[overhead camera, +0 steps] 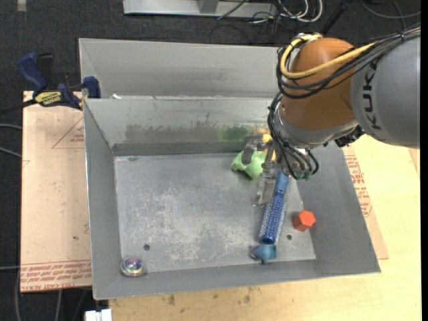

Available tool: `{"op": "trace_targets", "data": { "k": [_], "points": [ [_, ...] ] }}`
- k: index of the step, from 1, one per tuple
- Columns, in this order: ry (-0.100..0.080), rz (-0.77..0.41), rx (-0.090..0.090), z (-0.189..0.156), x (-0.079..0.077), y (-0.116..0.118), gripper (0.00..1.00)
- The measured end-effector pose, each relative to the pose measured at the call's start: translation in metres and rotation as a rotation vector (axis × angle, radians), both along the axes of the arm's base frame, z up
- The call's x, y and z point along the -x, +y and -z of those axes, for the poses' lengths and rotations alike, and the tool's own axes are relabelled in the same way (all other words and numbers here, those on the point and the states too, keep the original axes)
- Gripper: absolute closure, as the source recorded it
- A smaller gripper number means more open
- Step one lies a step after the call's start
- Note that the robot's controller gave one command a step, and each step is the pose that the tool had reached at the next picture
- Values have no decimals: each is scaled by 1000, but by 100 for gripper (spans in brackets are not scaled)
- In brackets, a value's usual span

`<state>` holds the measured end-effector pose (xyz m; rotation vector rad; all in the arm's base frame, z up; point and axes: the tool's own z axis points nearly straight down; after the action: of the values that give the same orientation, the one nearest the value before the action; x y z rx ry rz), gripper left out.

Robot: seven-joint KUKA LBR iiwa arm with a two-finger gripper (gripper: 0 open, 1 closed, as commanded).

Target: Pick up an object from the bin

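My gripper (267,176) hangs under the orange wrist cover, low over the back right part of the bin. It is right beside a soft green thing (245,165) that lies near the back wall, and above the upper end of a long blue brush-like thing (273,212). The blue thing runs toward the front wall and ends in a light blue tip (264,252). A small red-orange block (305,221) lies just to its right.
A small round shiny thing (132,267) sits in the front left corner. The arm and its cables cover the bin's back right corner. The left and middle floor is bare metal.
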<state>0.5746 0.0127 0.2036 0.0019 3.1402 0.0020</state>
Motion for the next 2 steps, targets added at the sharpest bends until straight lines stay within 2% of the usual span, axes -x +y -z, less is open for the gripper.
{"op": "trace_targets", "data": {
  "k": [1,2],
  "points": [
    [-2,160,1,30,-63,-60,0],
    [5,38,0,135,-81,-64,0]
  ]
}}
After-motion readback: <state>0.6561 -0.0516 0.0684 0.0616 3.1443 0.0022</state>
